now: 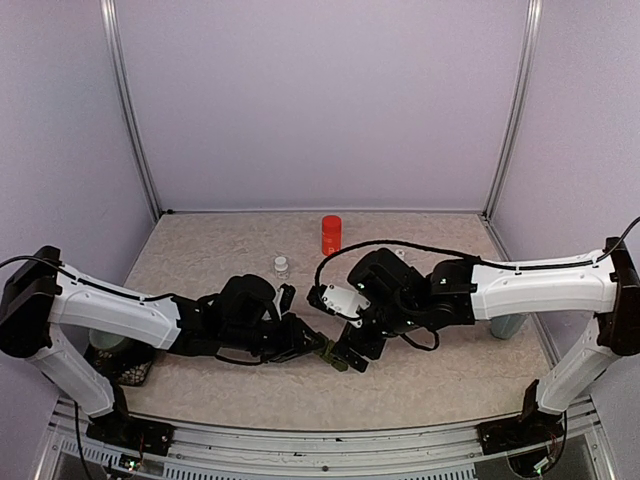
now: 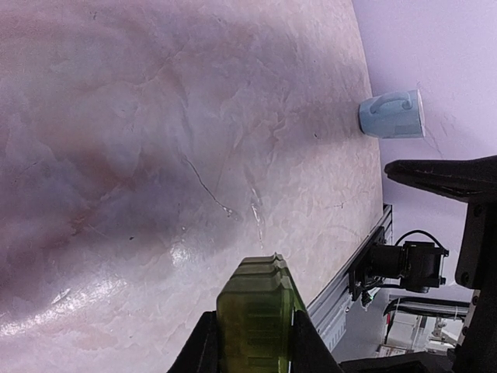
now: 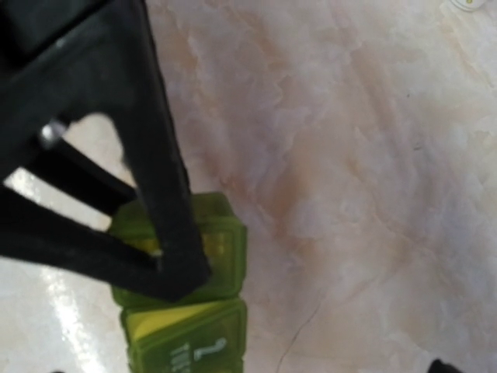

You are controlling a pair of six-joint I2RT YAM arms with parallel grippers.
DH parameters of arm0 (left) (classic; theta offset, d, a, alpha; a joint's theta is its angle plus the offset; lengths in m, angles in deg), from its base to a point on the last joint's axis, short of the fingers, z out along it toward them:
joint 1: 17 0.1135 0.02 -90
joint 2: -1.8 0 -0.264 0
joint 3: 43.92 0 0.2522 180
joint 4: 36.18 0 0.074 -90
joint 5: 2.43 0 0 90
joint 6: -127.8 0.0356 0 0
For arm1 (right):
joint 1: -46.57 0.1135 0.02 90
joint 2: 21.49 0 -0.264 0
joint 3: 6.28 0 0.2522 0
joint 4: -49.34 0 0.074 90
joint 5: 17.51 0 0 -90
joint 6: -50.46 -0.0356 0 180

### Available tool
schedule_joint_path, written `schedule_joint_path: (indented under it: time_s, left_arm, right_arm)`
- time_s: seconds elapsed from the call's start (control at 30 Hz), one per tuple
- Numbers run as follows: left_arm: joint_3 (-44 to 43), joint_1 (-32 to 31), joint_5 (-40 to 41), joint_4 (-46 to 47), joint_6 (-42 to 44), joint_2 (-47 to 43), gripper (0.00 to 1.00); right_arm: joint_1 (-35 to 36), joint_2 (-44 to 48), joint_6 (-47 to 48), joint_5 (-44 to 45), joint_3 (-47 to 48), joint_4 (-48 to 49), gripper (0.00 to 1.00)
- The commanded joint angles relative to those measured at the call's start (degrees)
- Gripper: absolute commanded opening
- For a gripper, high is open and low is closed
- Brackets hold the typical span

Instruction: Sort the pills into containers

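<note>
Left claw [image 2: 256, 351] pinches the containers [image 2: 256, 299]; right claw [image 1: 352, 357] spread wide, seemingly touching them.

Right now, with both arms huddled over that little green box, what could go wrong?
1. The left hand pinches the green pill container by one end only. The right hand is open, with a finger right over the container, so a push from it might twist the container loose.
2. Both hands meet in one tight spot, so they could knock each other.
</note>
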Motion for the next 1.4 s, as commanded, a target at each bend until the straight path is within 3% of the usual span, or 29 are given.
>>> schedule_joint_path:
  time_s: [0.0, 0.57, 0.87, 1.37]
  left_arm:
    - [-0.95, 0.44, -0.38, 0.94, -0.07, -1.61, 0.04]
    - [-0.75, 0.35, -0.59, 0.45, 0.51, -2.74, 0.04]
    - [-0.92, -0.39, -0.72, 0.7, 1.51, -3.01, 0.04]
    - [-0.57, -1.75, -2.3, 5.45, 3.79, -4.83, 0.04]
  right_arm:
    - [0.6, -1.99, -1.32, 2.57, -0.59, 1.42, 1.0]
    - [-1.28, -0.66, -2.66, 9.41, -1.06, -0.02, 1.0]
    - [-3.83, 3.9, -2.51, 9.85, -1.93, -0.58, 1.0]
    - [-5.86, 2.34, -1.47, 7.9, -2.95, 1.74, 1.0]
